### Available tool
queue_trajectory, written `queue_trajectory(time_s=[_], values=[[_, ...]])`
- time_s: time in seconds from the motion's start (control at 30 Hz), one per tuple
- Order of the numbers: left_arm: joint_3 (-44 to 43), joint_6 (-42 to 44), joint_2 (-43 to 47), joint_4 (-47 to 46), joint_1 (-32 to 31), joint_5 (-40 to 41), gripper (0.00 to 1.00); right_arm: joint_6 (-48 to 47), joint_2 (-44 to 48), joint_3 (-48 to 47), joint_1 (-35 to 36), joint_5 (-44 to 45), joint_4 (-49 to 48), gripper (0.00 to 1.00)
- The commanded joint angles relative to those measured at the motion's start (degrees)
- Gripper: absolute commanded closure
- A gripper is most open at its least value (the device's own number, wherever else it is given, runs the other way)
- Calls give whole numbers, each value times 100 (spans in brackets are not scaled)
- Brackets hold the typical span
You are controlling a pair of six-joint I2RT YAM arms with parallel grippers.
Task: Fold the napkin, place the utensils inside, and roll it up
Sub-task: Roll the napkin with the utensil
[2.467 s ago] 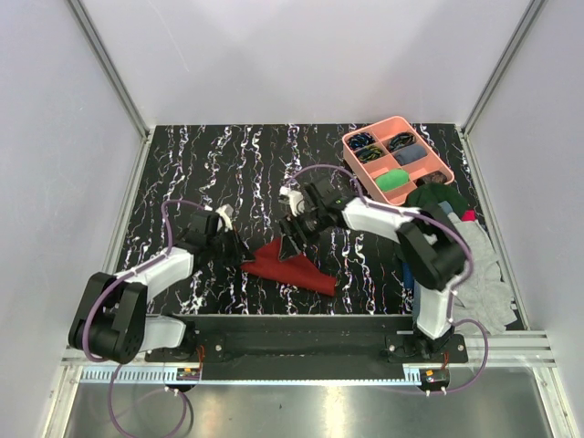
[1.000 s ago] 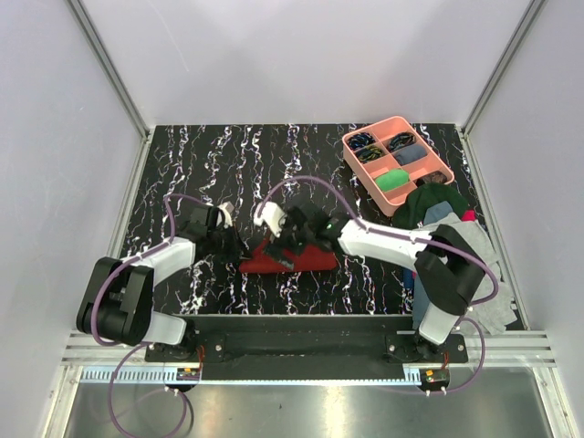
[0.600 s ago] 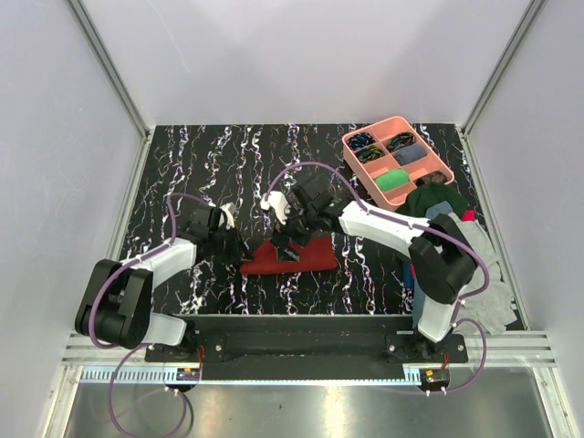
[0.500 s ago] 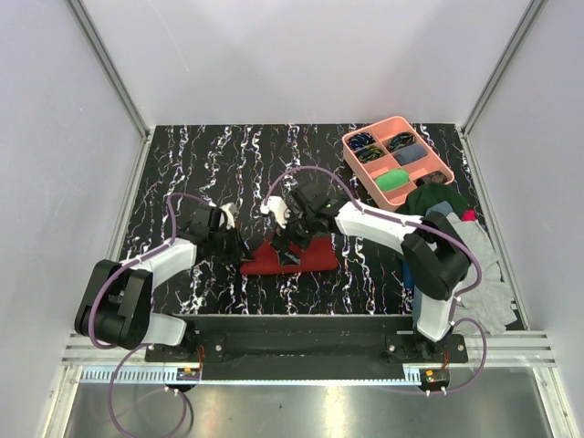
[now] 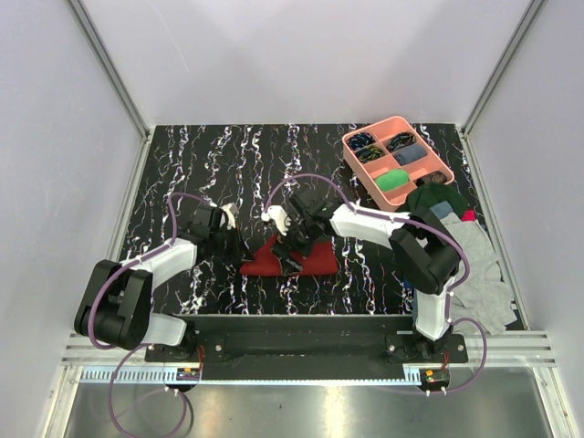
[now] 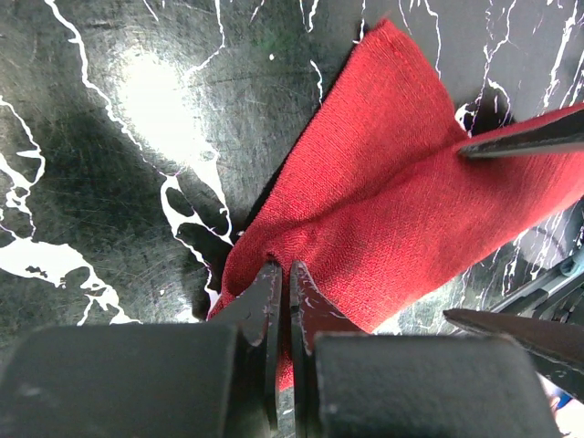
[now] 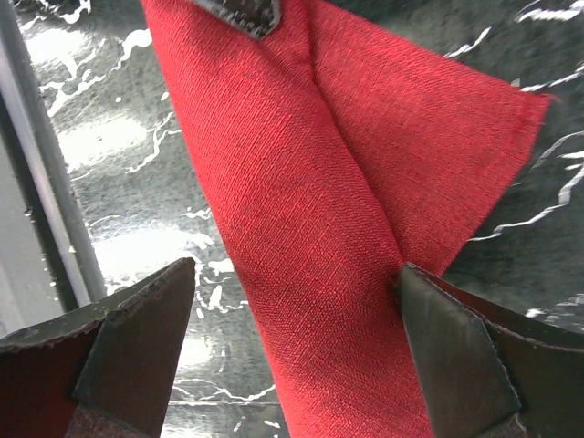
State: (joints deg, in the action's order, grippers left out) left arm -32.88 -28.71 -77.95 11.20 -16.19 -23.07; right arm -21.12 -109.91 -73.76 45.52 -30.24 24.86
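The dark red napkin (image 5: 297,259) lies on the marbled table as a narrow folded band with a flap spread to one side (image 6: 392,173). My left gripper (image 5: 240,248) is shut on the band's left end, and its fingertips (image 6: 281,274) pinch the cloth's edge. My right gripper (image 5: 290,245) stands open over the middle of the band. Its two fingers straddle the napkin (image 7: 310,228), one fingertip (image 7: 173,292) on the bare table and the other (image 7: 415,292) touching the cloth's fold. The utensils are hidden or out of view.
A pink compartment tray (image 5: 369,179) holding small items stands at the back right. A pile of grey, green and blue clothes (image 5: 470,251) lies along the right edge. A metal rail (image 7: 50,210) runs along the table's near edge, close to my right gripper.
The napkin has gone from slanting to lying nearly level. My right gripper moved left and now straddles its middle. The left gripper kept its hold at the left end.
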Motion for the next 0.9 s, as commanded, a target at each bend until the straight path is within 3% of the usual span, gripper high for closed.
queue_trajectory(time_s=[0.0, 0.2, 0.57, 0.6, 0.77, 0.87], values=[[-131, 94, 123, 137, -34, 259, 100, 266, 285, 317, 10, -211, 28, 0], [-166, 76, 96, 137, -34, 250, 100, 390, 479, 678, 343, 351, -280, 0], [-175, 6, 87, 172, -34, 268, 100, 908, 717, 1232, 1249, 2250, -975, 4], [-175, -20, 96, 172, -34, 277, 100, 969, 699, 1249, 1301, 2372, -1001, 7], [-227, -100, 140, 207, -25, 294, 100, 1251, 523, 1276, 1346, 2602, -975, 43], [-324, -170, 192, 268, -25, 338, 100, 1312, 488, 1267, 1346, 2514, -922, 58]])
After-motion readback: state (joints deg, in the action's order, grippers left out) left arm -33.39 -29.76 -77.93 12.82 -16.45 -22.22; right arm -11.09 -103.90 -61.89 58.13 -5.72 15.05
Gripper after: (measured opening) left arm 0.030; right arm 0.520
